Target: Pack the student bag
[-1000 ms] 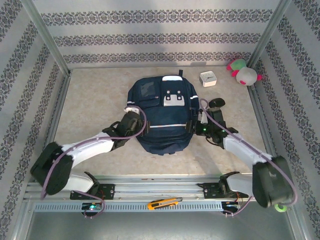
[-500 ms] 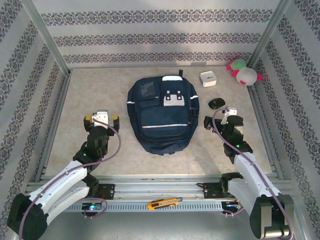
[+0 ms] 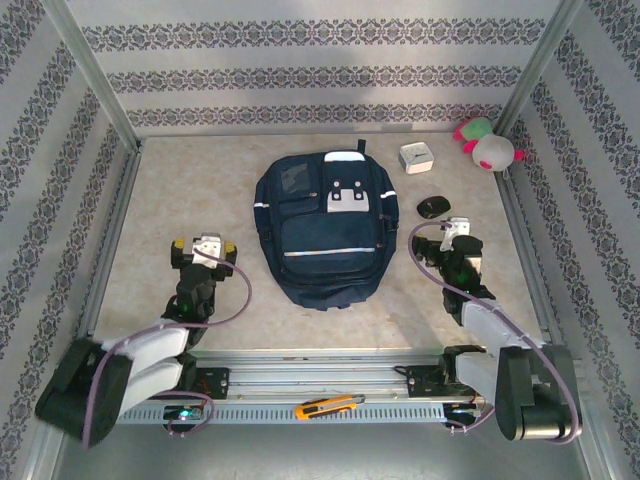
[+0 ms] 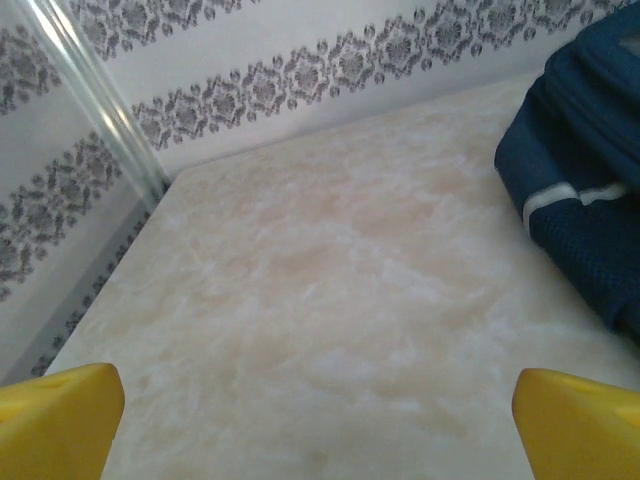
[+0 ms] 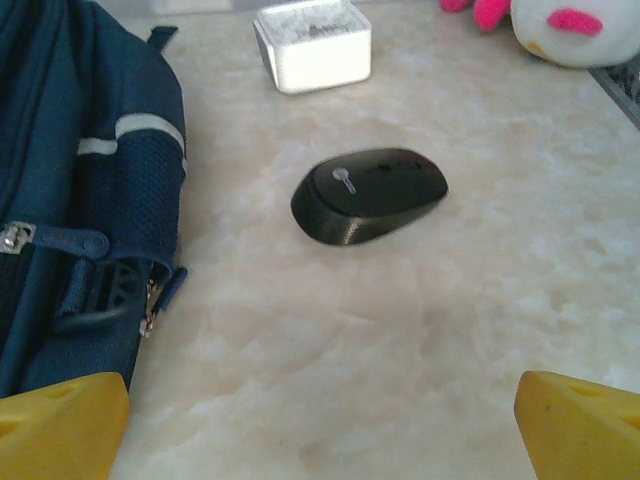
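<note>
The student bag (image 3: pixel 320 225), a navy-blue backpack with pale stripes and white top patches, lies flat mid-table with its zippers closed. My left gripper (image 3: pixel 203 241) hovers left of it, open and empty; in the left wrist view its yellow fingertips (image 4: pixel 60 420) stand wide apart over bare table, with the bag's side (image 4: pixel 580 190) at the right. My right gripper (image 3: pixel 452 232) sits right of the bag, open and empty. In the right wrist view the bag's side pocket (image 5: pixel 70 200) is at the left, clear of the gripper (image 5: pixel 320 430).
A black computer mouse (image 3: pixel 433 207) (image 5: pixel 368 193) lies just ahead of the right gripper. Beyond it are a white box (image 3: pixel 415 157) (image 5: pixel 312 45) and a pink-and-white plush toy (image 3: pixel 487 145) (image 5: pixel 570 25). An orange utility knife (image 3: pixel 328 406) rests on the front rail.
Both arms have drawn back from the bag's sides to the left and right. Both grippers have opened wide. The bag has not moved.
</note>
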Action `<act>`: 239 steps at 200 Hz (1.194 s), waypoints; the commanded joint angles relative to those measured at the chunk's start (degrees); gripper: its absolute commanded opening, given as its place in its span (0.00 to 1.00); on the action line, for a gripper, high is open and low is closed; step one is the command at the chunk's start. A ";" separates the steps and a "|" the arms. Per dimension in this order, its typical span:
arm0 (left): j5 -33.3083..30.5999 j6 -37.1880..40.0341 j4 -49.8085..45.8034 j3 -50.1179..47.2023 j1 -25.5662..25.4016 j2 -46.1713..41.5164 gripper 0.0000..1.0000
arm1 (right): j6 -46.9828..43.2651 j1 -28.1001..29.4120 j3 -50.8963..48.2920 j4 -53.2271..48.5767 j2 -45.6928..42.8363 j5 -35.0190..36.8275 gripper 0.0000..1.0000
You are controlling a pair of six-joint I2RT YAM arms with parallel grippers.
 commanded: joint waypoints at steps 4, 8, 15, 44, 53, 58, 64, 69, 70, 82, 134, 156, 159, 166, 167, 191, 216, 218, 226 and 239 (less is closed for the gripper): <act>8.26 0.48 27.76 0.64 3.25 19.31 0.99 | -2.14 -0.39 0.17 11.88 5.22 -3.11 0.98; 9.02 -0.02 27.33 1.70 3.67 21.31 0.99 | -2.21 -0.39 0.18 13.24 6.09 -3.34 0.98; 9.91 0.84 27.45 3.85 3.91 24.87 0.99 | -2.39 -0.34 0.23 16.10 7.72 -3.69 0.98; 14.42 -7.38 27.89 5.28 11.56 27.96 0.99 | -3.44 -0.51 0.12 29.34 17.90 -5.19 0.98; 11.64 -8.49 19.84 8.29 11.68 26.18 0.99 | -3.77 -0.45 0.76 33.31 23.92 -6.17 0.98; 11.65 -10.20 11.50 10.43 12.38 23.81 0.99 | -3.03 -0.51 1.12 38.50 27.24 -7.03 0.98; 12.18 -11.76 3.62 13.38 13.61 22.64 0.99 | -3.17 -0.64 1.70 37.91 26.69 -8.14 0.98; 12.52 -12.66 1.57 15.56 14.63 23.75 0.99 | -3.73 -0.69 2.88 31.57 24.31 -7.39 0.98; 12.54 -12.67 1.68 15.83 14.77 23.95 0.99 | -3.78 -0.69 3.11 30.16 23.87 -7.14 0.98; 14.52 -13.43 5.25 14.12 15.93 24.20 0.99 | -2.62 -0.77 6.09 26.34 24.89 -4.94 0.98; 15.96 -12.68 3.47 15.06 15.96 24.21 0.99 | -1.56 -0.78 5.54 28.01 25.12 -1.99 0.98; 15.82 -12.71 2.99 15.35 15.96 24.23 0.99 | -1.51 -0.78 5.52 28.05 25.15 -2.03 0.98; 15.78 -12.75 2.72 15.51 15.96 24.15 0.99 | -1.53 -0.78 5.54 28.05 25.18 -2.02 0.98; 15.93 -12.76 2.35 15.58 15.96 24.12 0.99 | -1.52 -0.78 5.54 28.05 25.15 -2.04 0.98; 15.92 -12.80 2.38 15.58 15.96 24.13 0.99 | -1.49 -0.78 5.54 28.05 25.13 -2.05 0.98; 15.83 -12.76 2.52 15.58 15.96 24.15 0.99 | -1.47 -0.78 5.54 28.05 25.15 -2.05 0.98; 15.90 -12.67 2.53 15.57 15.96 24.21 0.99 | -1.53 -0.80 5.54 28.05 25.15 -2.13 0.98; 15.84 -12.69 2.50 15.60 15.96 24.16 0.99 | -1.48 -0.78 5.54 28.05 25.12 -2.09 0.98; 15.86 -12.68 2.57 15.58 15.96 24.16 0.99 | -1.46 -0.78 5.54 28.05 25.15 -2.13 0.98; 15.80 -12.90 2.37 15.63 15.96 24.24 0.99 | -1.44 -0.83 5.54 28.05 25.16 -2.20 0.98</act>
